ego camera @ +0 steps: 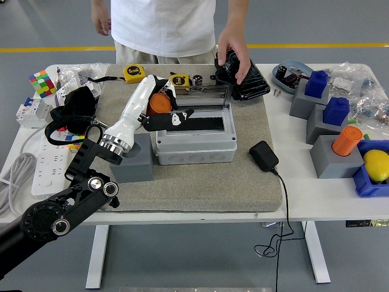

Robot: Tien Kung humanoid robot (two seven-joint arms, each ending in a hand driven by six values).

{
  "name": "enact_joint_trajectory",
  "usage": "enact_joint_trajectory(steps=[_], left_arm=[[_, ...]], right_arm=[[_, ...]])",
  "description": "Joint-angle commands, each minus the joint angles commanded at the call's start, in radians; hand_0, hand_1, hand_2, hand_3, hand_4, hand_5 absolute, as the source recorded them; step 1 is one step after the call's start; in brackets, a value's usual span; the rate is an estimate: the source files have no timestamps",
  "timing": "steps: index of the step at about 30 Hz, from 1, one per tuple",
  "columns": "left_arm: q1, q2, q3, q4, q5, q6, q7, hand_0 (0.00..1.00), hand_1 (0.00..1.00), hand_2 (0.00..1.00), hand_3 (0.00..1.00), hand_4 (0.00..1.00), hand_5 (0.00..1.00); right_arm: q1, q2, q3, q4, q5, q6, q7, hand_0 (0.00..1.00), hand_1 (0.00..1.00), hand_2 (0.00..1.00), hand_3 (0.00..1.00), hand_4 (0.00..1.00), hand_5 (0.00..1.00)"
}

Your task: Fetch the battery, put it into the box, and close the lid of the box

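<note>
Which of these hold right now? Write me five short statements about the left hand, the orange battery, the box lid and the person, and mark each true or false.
1. The left hand grips the orange battery. True.
2. The battery is still seated in the grey block. False: it is lifted clear of the block and held at the left side of the grey box.
3. The box's lid is shut. False: it stands open at the back of the box.
4. A person's hand rests on the black case at the far side of the table. True.
5. The robot's right hand is reaching for the yellow tape measure. False: the right hand is not in view.
</note>
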Motion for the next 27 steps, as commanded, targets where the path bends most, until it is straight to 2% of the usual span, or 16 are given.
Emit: enact_joint_trajectory(steps=[4, 8, 11, 12, 16, 27], left_arm=[[-0.079, -0.015, 0.080, 0.023, 0.144, -0.054, 0.154, 0.175, 0.141, 0.168, 0.227, 0.901, 0.002], [-0.131, -0.039, 0.136, 0.051, 0.219, -0.100, 0.256, 0.176, 0.144, 0.171, 0.246, 0.926, 0.002], [-0.170, -0.057, 0.174, 0.083, 0.233, -0.111, 0.284, 0.176, 0.144, 0.171, 0.246, 0.926, 0.002], [-0.185, -0.065, 0.187, 0.096, 0.235, -0.113, 0.291, 0.188, 0.151, 0.179, 0.295, 0.952, 0.002], [-0.229, -0.095, 0.230, 0.146, 0.252, -0.123, 0.316, 0.188, 0.151, 0.179, 0.295, 0.952, 0.002], [-0.311, -0.189, 0.298, 0.295, 0.237, -0.115, 0.314, 0.212, 0.169, 0.182, 0.317, 0.971, 0.002]], right_arm=[[0.002, -0.001, -0.005, 0.000, 0.001, 0.000, 0.000, 0.624, 0.645, 0.665, 0.570, 0.979, 0.538], [0.003, -0.004, -0.016, -0.001, 0.006, 0.000, -0.001, 0.625, 0.645, 0.665, 0.570, 0.980, 0.539], [0.004, -0.006, -0.023, -0.002, 0.008, 0.000, -0.002, 0.625, 0.645, 0.665, 0.570, 0.980, 0.539], [0.005, -0.006, -0.024, -0.002, 0.009, 0.000, -0.002, 0.625, 0.645, 0.665, 0.570, 0.979, 0.538], [0.010, -0.006, -0.030, -0.001, 0.009, -0.001, -0.001, 0.625, 0.645, 0.665, 0.570, 0.979, 0.538], [0.019, -0.012, -0.061, 0.000, 0.016, -0.001, -0.002, 0.625, 0.646, 0.665, 0.569, 0.979, 0.538]])
